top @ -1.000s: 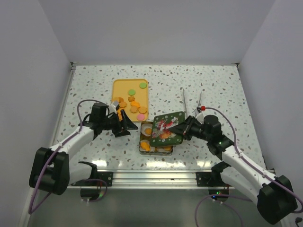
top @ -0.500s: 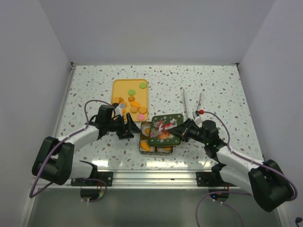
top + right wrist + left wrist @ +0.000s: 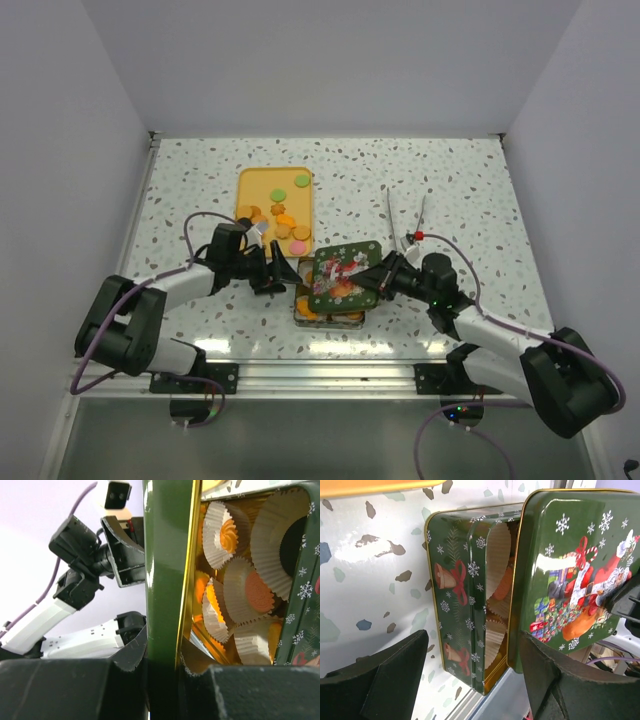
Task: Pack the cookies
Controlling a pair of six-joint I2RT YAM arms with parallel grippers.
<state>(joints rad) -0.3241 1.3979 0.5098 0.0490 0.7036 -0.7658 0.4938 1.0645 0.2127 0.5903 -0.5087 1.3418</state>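
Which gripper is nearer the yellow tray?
Left. The left gripper sits open just off the near edge of the yellow tray; the right gripper is across the tin, shut on its lid.

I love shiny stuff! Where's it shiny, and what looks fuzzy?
Left wrist view: glare on the speckled white tabletop, and the green Santa-printed tin lid shines. Right wrist view: that lid's edge is so close it looks fuzzy, while the orange swirl cookie stays sharp.

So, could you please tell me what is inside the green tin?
White paper cups holding orange cookies show in the tin. The lid, gripped by the right fingers, covers the rest.
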